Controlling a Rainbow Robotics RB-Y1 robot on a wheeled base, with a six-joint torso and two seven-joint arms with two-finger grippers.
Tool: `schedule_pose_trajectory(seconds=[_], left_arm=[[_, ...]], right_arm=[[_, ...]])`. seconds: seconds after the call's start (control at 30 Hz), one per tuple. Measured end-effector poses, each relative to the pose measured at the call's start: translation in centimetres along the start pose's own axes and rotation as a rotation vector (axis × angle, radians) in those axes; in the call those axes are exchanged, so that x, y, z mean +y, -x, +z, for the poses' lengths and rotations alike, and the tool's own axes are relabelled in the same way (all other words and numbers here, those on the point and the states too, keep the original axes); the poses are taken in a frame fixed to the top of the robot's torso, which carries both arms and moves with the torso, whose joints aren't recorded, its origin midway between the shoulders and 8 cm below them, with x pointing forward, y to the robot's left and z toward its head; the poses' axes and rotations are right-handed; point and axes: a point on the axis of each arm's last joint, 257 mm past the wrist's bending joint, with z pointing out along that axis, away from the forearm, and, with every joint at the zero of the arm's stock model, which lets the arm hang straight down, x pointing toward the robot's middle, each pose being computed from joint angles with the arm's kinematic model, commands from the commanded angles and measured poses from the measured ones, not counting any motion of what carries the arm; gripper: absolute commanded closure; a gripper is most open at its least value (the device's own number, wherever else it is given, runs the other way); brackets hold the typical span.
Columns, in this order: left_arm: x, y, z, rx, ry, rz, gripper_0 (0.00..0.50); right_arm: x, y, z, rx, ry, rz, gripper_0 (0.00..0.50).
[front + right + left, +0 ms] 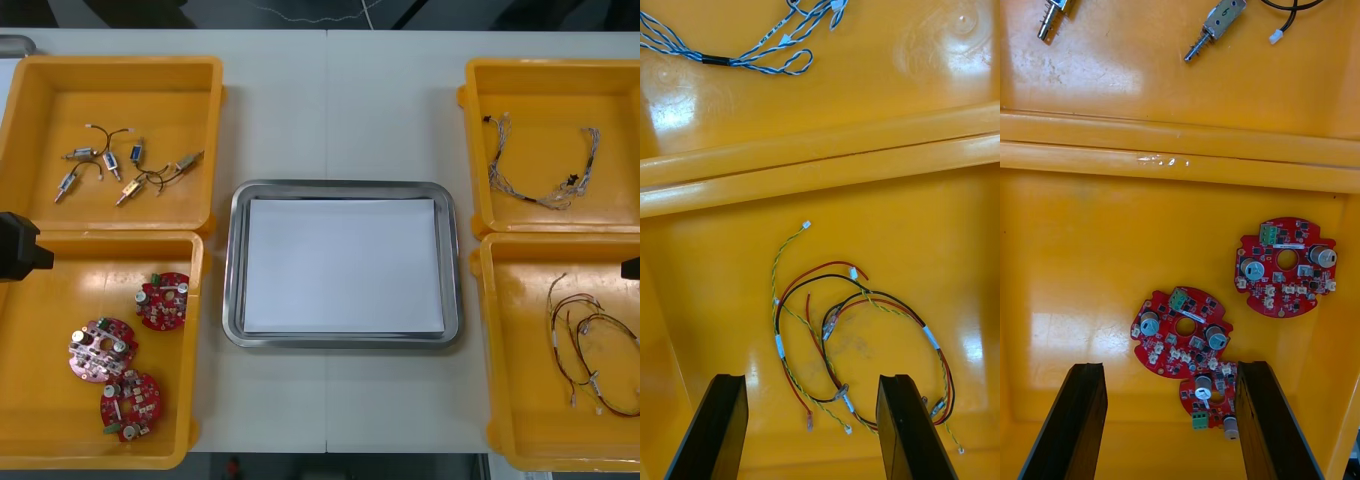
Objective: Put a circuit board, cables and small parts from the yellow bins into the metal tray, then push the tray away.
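Left gripper (1169,367) hung open over the boards (1161,341): stiff, light, prob. best pinched at an edge. Right gripper (812,379) was open too, over floppy cables (831,316).

Table (270,110) pale, off-white, matte; runs the full width of the frame. Thin straight seam (327,120) down its middle, top to bottom, as of two tops butted together. Far edge lies near the top of the frame; beyond it a dark strip (120,12), detail too dim to read. Thin white wire (325,14) loops across that strip, upper centre. Small grey rounded object (12,45) at the upper left edge, kind unclear. Narrow dark band (340,468) below the near edge, bottom centre. Light even, from above; shadows soft and short.
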Motion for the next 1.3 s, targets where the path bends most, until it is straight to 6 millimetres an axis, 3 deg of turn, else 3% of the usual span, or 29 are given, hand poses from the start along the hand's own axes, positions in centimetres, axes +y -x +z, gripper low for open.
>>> schedule_pose_trajectory(seconds=[1.3], left_arm=[[0.0, 0.0, 0.0, 0.0, 0.0, 0.0, 0.0]], right_arm=[[0.0, 0.0, 0.0, 0.0, 0.0, 0.0, 0.0]])
